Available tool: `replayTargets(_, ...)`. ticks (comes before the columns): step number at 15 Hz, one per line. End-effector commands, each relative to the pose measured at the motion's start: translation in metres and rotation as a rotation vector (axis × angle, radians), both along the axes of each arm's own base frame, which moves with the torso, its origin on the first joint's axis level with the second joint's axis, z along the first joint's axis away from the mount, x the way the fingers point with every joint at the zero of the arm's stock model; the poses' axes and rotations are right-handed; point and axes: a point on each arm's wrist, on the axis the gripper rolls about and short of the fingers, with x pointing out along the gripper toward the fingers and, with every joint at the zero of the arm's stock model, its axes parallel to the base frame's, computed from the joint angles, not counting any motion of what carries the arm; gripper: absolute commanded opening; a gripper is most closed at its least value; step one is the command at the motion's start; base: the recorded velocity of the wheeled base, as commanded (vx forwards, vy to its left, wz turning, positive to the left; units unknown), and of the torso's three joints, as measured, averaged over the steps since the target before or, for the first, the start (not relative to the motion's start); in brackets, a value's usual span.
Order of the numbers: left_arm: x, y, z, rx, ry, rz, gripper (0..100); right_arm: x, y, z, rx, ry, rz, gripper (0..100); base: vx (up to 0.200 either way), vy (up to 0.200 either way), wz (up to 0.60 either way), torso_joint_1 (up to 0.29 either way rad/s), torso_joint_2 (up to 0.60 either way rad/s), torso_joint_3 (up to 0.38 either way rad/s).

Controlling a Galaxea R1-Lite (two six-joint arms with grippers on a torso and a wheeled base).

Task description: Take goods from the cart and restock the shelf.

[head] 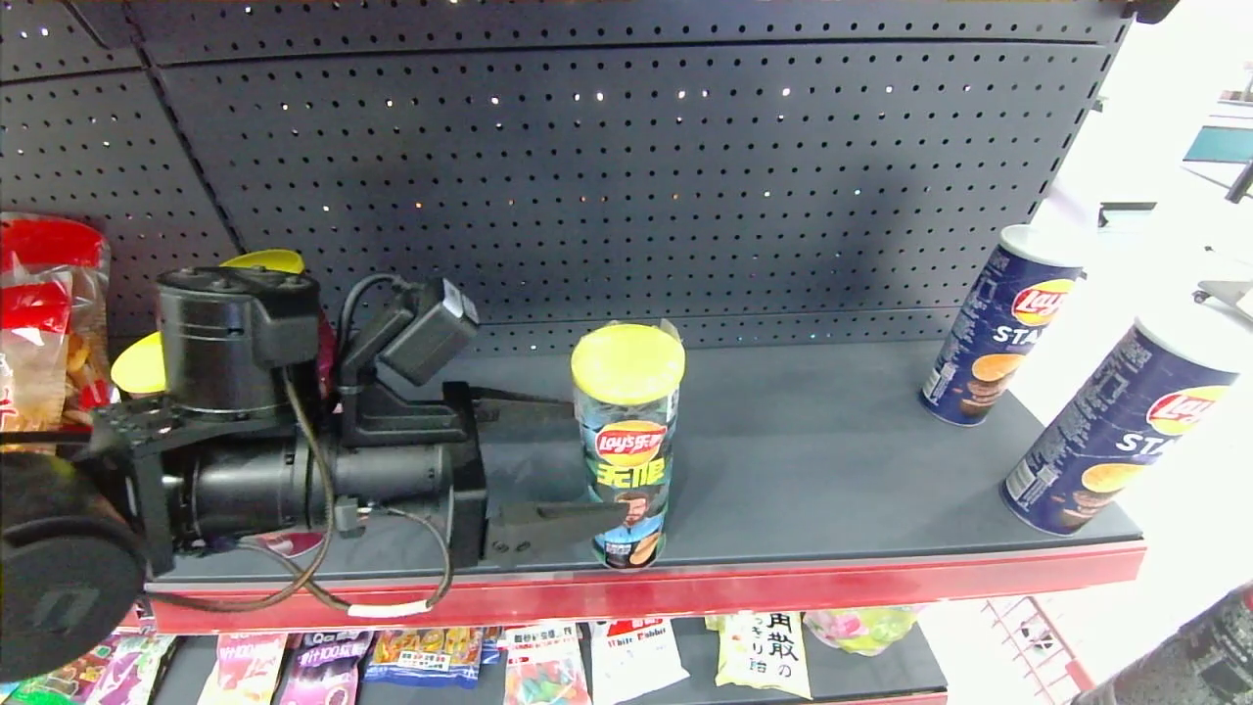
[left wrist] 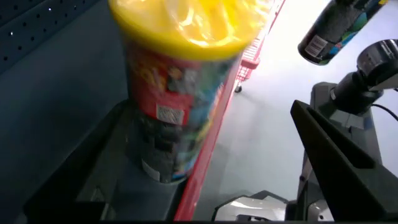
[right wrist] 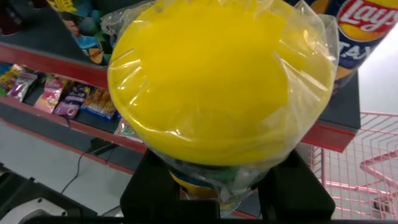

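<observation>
Left gripper (head: 592,458) is spread wide around the chip can (head: 627,431) at the shelf (head: 832,460) lip, so I'd back straight out gently, while the right gripper (right wrist: 224,194) clutches another can (right wrist: 217,81).

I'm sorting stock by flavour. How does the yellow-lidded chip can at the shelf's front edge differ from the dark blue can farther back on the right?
Lid: the yellow-lidded can has a yellow top, the dark blue can a white one. Body: the first is pale blue with yellow-green lettering, the second navy. State: the first stands between the open fingers of the left gripper; the second stands free. Both are upright tubes on one shelf.
</observation>
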Motion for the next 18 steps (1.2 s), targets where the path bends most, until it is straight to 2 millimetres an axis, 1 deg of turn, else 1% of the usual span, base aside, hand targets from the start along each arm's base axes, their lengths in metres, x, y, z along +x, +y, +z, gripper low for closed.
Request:
replayTargets(1,-0.020,0.016,0.008,-0.016,-0.029,0.017,100,0.016,0.005,0.010,-0.008,0.049,0.050,0,0.000,0.000,0.00,0.000,0.00,0.000)
replayTargets(3,-0.033,0.028,0.006,-0.017,-0.031,0.037,100,0.031,0.011,0.021,-0.012,0.081,0.097,0,0.000,0.000,0.00,0.000,0.00,0.000)
replayTargets(8,-0.053,0.044,0.010,-0.037,-0.051,0.066,100,0.060,0.024,0.035,-0.018,0.149,0.199,0,0.000,0.000,0.00,0.000,0.00,0.000)
replayTargets(11,-0.066,0.051,0.005,-0.038,-0.032,0.069,100,0.091,0.042,0.046,-0.016,0.126,0.255,0,0.000,0.000,0.00,0.000,0.00,0.000)
replayTargets(15,-0.082,0.058,-0.004,-0.033,-0.020,0.071,100,0.115,0.062,0.054,-0.024,0.131,0.321,0,0.000,0.000,0.00,0.000,0.00,0.000)
replayTargets(16,-0.084,0.059,-0.005,-0.033,-0.018,0.071,100,0.117,0.064,0.054,-0.026,0.137,0.329,0,0.000,0.000,0.00,0.000,0.00,0.000)
replayTargets(18,-0.091,0.062,-0.009,-0.029,-0.018,0.081,100,0.135,0.074,0.058,-0.026,0.129,0.337,0,0.000,0.000,0.00,0.000,0.00,0.000)
